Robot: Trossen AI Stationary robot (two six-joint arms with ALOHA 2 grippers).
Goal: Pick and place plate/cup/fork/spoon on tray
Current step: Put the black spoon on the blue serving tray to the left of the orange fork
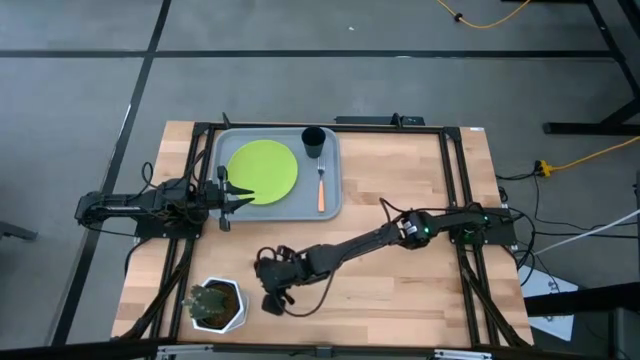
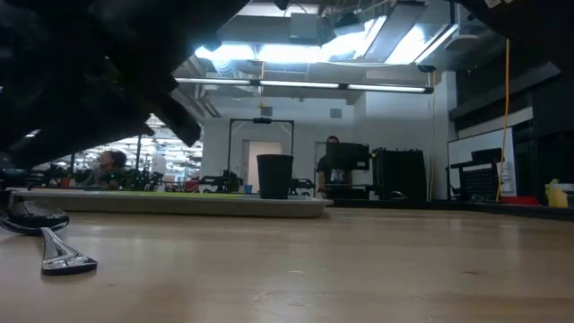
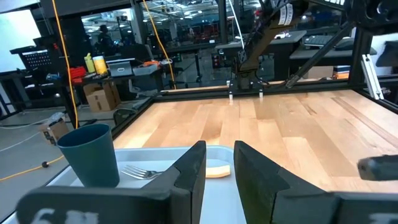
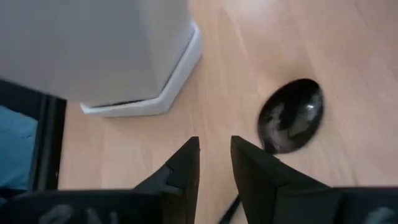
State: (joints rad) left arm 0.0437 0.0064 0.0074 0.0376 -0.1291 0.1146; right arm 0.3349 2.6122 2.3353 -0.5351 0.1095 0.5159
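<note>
The lime-green plate, the dark cup and the orange-handled fork lie on the grey-blue tray at the table's far side. The dark spoon lies on the wood near the front edge, and it also shows in the low view. My right gripper hangs just above it, fingers nearly together. The bowl lies beside one fingertip and the handle runs under the gripper. My left gripper hovers at the tray's left rim, open and empty.
A white hexagonal pot with a plant stands at the front left, close beside my right gripper; its wall fills part of the right wrist view. Bare wood lies between the tray and the spoon. People and benches show in the room beyond.
</note>
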